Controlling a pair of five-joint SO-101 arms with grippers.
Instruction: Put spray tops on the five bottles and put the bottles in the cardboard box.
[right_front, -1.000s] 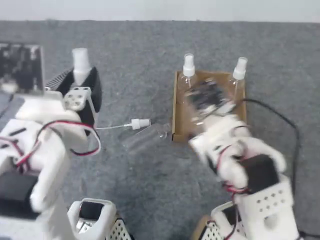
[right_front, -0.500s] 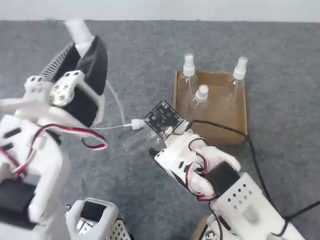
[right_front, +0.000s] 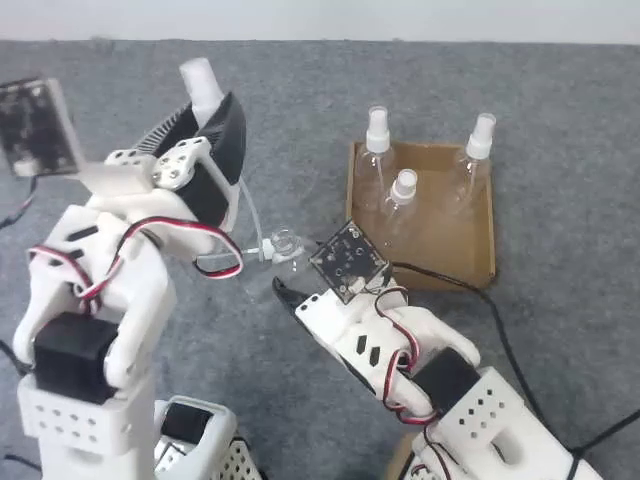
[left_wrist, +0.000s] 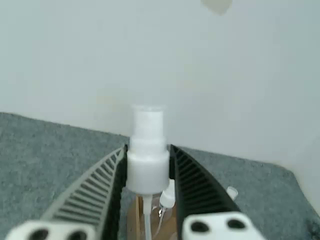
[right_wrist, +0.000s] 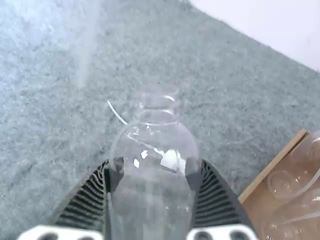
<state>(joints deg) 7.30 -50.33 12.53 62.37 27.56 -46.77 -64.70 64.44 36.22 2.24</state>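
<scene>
My left gripper (right_front: 212, 125) is raised at the left and shut on a white spray top (right_front: 204, 84) whose thin dip tube (right_front: 250, 213) hangs down toward the carpet. In the left wrist view the spray top (left_wrist: 148, 150) sits upright between the black ribbed fingers (left_wrist: 195, 185). My right gripper (right_front: 290, 285) is shut on a clear open-necked bottle (right_front: 285, 244), left of the cardboard box (right_front: 436, 273). The bottle (right_wrist: 153, 172) stands between the right gripper's fingers (right_wrist: 215, 200). Three capped bottles (right_front: 402, 196) stand in the box.
Grey carpet (right_front: 560, 130) covers the table, with a pale wall at the far edge. A white spray top (right_front: 262, 249) lies on the carpet beside the held bottle's neck. A black cable (right_front: 495, 320) runs from the right arm past the box's near side.
My right gripper has come away from the box and taken hold of the clear bottle lying left of it. My left arm swung the spray top up and rightward.
</scene>
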